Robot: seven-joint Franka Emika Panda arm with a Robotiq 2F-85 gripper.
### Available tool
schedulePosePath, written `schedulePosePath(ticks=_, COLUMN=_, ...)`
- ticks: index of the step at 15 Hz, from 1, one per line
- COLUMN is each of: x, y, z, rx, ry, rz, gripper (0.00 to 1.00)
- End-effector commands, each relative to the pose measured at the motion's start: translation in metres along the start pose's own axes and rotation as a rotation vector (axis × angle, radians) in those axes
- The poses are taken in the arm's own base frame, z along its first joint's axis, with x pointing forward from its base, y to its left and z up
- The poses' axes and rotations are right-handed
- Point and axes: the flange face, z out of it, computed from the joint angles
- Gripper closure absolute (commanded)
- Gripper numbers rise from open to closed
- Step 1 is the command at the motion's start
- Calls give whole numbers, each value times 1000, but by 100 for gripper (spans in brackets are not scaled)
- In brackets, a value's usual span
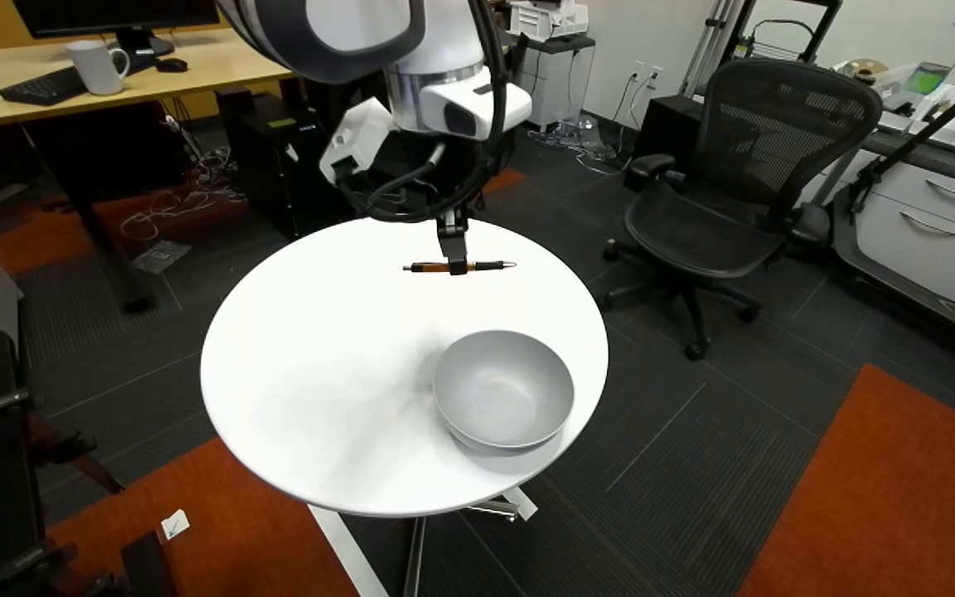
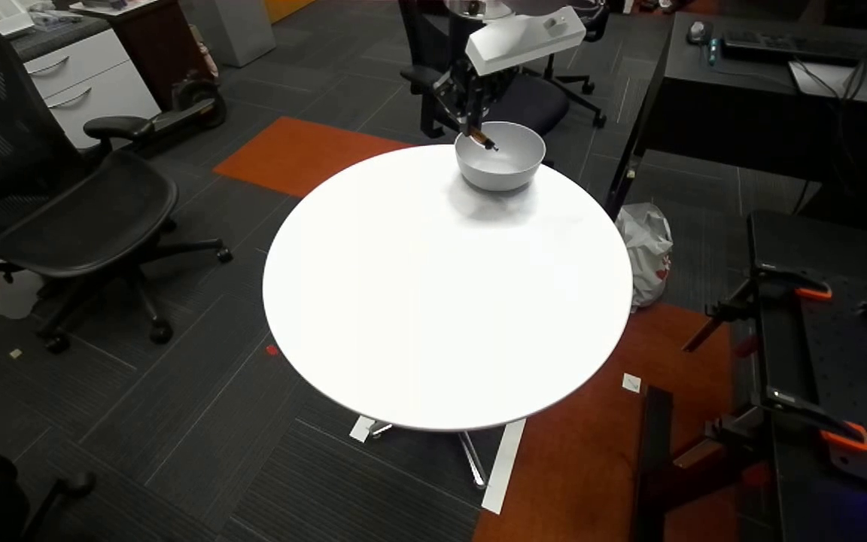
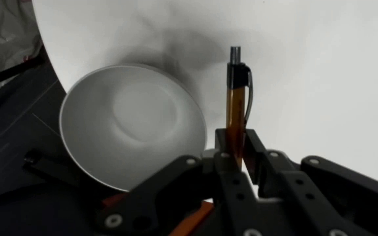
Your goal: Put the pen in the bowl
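The pen [image 1: 429,267], with an orange-brown barrel and black ends, is held crosswise in my gripper [image 1: 458,267], raised over the white round table [image 1: 303,356]. In the wrist view the fingers [image 3: 235,139] are shut around the middle of the pen [image 3: 236,101], which points up the picture. The grey bowl [image 1: 504,390] stands upright on the table near its edge, with nothing visible inside. In the wrist view the bowl [image 3: 139,111] lies just left of the pen and fingers. In an exterior view the pen [image 2: 484,140] and gripper [image 2: 471,132] overlap the bowl [image 2: 497,175].
A black mesh chair [image 1: 718,191] stands beside the table. A desk [image 1: 196,66] with a mug [image 1: 98,66] is behind the arm. A black cart with clamps [image 2: 817,361] and a plastic bag [image 2: 644,252] are near the table.
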Motion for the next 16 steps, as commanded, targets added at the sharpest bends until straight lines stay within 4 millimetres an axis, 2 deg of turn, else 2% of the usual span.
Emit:
schedulePosePath(ticks=1, x=-6, y=32, z=-8, rx=-3, ry=29, rz=128, gripper=96)
schedulePosePath(ticks=6, x=8, y=63, z=0, rx=-34, ry=28, rz=220, gripper=96)
schedulePosePath(ticks=11, x=20, y=80, z=11, rx=-45, ry=25, rz=258, gripper=96)
schedulePosePath(ticks=16, x=27, y=88, z=27, rx=-43, ry=30, rz=277, gripper=96)
